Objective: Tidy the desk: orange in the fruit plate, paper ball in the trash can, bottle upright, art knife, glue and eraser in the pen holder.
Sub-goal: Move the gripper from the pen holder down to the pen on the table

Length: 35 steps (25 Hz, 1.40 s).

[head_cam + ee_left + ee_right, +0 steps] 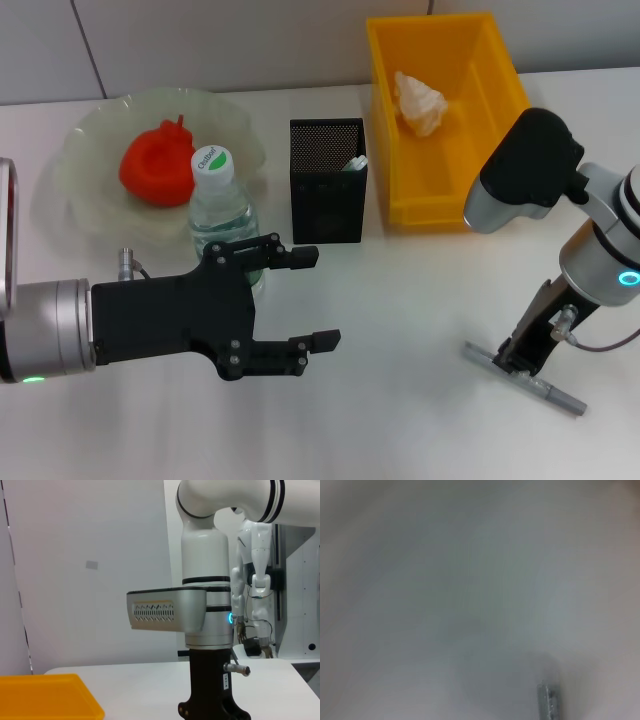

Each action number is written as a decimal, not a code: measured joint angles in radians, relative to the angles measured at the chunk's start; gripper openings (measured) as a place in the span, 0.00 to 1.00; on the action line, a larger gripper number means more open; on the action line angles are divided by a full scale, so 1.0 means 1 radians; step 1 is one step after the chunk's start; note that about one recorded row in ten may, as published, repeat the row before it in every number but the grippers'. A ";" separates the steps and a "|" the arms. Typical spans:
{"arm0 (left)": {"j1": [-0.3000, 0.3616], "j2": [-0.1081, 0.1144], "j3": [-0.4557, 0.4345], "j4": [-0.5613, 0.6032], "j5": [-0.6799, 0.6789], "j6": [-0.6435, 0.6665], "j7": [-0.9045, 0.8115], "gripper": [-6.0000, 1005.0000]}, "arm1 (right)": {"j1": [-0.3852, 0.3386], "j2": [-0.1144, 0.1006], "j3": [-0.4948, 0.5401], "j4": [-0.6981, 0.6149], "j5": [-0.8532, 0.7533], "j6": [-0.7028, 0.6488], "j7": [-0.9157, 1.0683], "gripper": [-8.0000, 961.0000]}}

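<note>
The orange (155,165) lies in the pale fruit plate (80,135) at the back left. In front of the plate the bottle (222,210) stands upright, its cap green and white. My left gripper (318,298) hovers open just right of the bottle, one finger beside its lower part, holding nothing. The paper ball (420,103) rests in the yellow trash can (500,90). A white and green item (356,163) pokes out of the black mesh pen holder (327,190). My right gripper (518,362) reaches down onto the grey art knife (548,392) (547,702) lying on the table.
The white table (400,400) stretches between both arms. The left wrist view shows the right arm (205,610) standing on the table and a corner of the yellow trash can (45,695). Another white robot (255,580) stands beyond the table.
</note>
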 joint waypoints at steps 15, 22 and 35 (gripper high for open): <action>-0.003 0.000 -0.002 0.000 0.000 -0.003 0.000 0.80 | 0.003 -0.002 0.000 -0.034 -0.016 -0.003 0.000 0.12; -0.006 0.000 -0.002 0.000 0.000 -0.009 0.000 0.80 | 0.005 -0.003 0.004 -0.062 -0.015 -0.026 -0.002 0.16; -0.021 0.000 -0.002 0.000 0.000 -0.020 0.000 0.80 | 0.009 -0.002 -0.008 -0.029 -0.006 -0.023 -0.009 0.31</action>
